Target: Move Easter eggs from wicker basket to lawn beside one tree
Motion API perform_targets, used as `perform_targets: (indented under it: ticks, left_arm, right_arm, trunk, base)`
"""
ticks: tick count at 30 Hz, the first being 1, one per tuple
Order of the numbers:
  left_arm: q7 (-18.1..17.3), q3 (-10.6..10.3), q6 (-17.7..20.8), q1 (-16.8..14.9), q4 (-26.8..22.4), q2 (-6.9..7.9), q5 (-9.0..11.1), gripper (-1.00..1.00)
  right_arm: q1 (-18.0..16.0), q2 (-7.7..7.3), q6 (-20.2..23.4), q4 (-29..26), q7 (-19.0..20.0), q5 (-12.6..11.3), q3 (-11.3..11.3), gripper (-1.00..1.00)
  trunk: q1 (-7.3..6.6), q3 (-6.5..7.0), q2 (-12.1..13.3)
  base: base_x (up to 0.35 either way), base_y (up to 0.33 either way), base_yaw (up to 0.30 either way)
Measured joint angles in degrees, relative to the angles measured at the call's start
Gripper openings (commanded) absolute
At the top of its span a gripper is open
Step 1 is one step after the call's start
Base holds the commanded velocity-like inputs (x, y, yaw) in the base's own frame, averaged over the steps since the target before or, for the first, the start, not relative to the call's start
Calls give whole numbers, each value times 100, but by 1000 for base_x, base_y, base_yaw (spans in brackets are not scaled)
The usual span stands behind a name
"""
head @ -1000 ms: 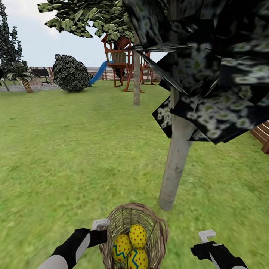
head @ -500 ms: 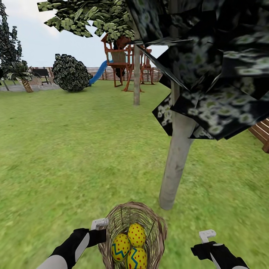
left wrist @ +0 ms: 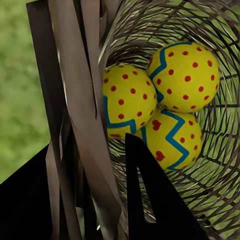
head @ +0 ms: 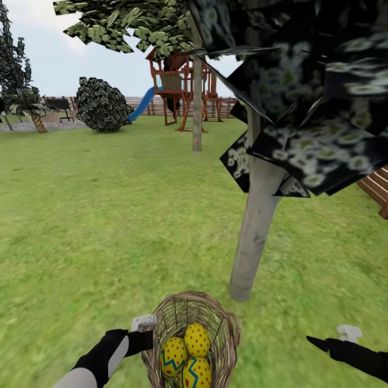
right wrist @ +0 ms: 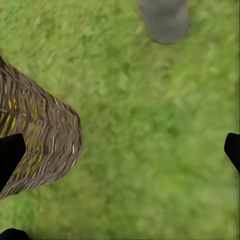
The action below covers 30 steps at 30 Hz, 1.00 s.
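The wicker basket (head: 227, 330) hangs low in front of me over the lawn (head: 108, 215), tipped toward the camera. My left gripper (head: 144, 335) is shut on its rim; in the left wrist view the black fingers (left wrist: 150, 200) straddle the woven rim (left wrist: 75, 100). All three Easter eggs (head: 186, 355) lie together inside the basket (left wrist: 150, 105). The tree's pale trunk (head: 253, 237) meets the grass just beyond the basket, a little to the right. My right gripper (head: 330, 345) is open to the right of the basket, empty above grass (right wrist: 120, 152), with the basket's side (right wrist: 45, 145) and the trunk's foot (right wrist: 164, 20) in its view.
Dark leaf clusters (head: 302, 108) hang low around the near trunk. A second slim tree (head: 197, 108), a play set with a blue slide (head: 172, 91) and a round dark bush (head: 102, 105) stand far back. A brown slat fence (head: 377, 194) runs at the right.
My right arm has swung out to the right and turned. The basket, the eggs and my left gripper have barely moved.
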Motion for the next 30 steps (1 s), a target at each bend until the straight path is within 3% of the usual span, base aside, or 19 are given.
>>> perform_targets:
  ticks: [30]
  left_arm:
    - [0,-1,0,0,-4,0,-6,-100]
  right_arm:
    - [0,30,-30,-12,-18,3,30,100]
  trunk:
    - [659,-539,-1204]
  base:
    - [0,0,0]
